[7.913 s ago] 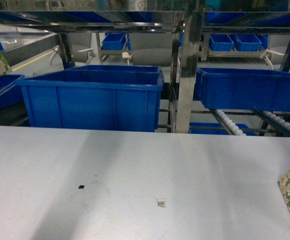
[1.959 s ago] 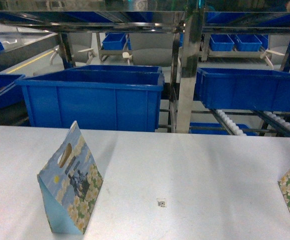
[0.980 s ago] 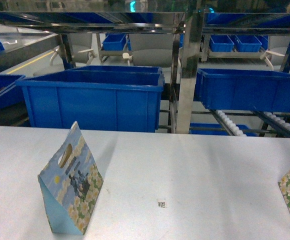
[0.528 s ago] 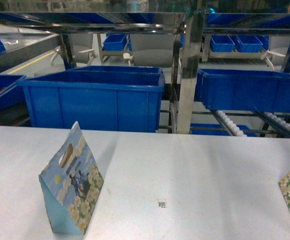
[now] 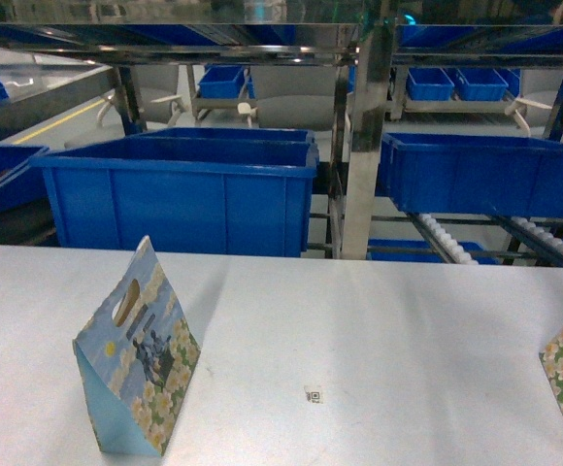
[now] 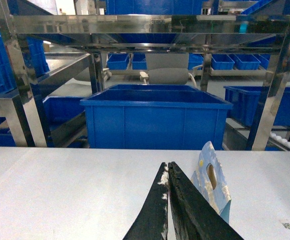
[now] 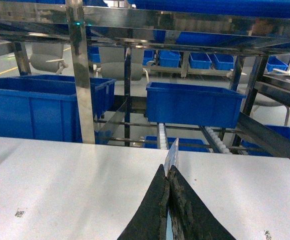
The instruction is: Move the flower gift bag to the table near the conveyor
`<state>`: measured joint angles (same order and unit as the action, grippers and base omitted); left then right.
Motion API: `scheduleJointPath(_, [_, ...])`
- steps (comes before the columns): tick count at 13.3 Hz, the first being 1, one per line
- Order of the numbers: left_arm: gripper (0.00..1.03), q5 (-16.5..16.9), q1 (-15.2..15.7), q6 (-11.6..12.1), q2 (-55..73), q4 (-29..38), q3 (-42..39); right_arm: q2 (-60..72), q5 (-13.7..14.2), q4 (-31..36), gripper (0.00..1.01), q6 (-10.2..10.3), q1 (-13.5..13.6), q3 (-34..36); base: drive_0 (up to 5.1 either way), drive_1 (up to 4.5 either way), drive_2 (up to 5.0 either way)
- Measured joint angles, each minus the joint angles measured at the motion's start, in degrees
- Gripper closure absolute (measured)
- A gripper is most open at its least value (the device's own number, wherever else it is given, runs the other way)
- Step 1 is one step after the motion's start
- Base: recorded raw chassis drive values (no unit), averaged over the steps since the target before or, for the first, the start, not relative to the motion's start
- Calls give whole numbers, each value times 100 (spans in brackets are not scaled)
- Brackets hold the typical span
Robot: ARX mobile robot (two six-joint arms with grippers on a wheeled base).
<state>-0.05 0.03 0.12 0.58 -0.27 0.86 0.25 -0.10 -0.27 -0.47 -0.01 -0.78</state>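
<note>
Standing upright on the worktop [image 5: 379, 330], the bag [image 5: 136, 354] sits before the conveyor [image 5: 359, 146]. Left wrist: left fingers [image 6: 168, 176] pressed together, empty, just left of the bag. Right wrist: right fingers [image 7: 168, 178] closed; a second bag's [image 7: 172, 154] edge behind them, grip unclear.

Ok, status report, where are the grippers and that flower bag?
Left gripper shut, empty. Right gripper shut. Blue flower-print paper gift bag upright on white-grey table, near steel roller conveyor. Nothing blocking.
</note>
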Motion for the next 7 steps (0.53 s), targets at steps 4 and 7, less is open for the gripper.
scheduleJointPath(4, [101,0,0,-4,0,0,0,0,0,0,96,-2,0,-2,0,0,0])
scheduleJointPath(7, [89,0,0,-9,0,2,0,0,-2,0,85,-2,0,0,0,0,0])
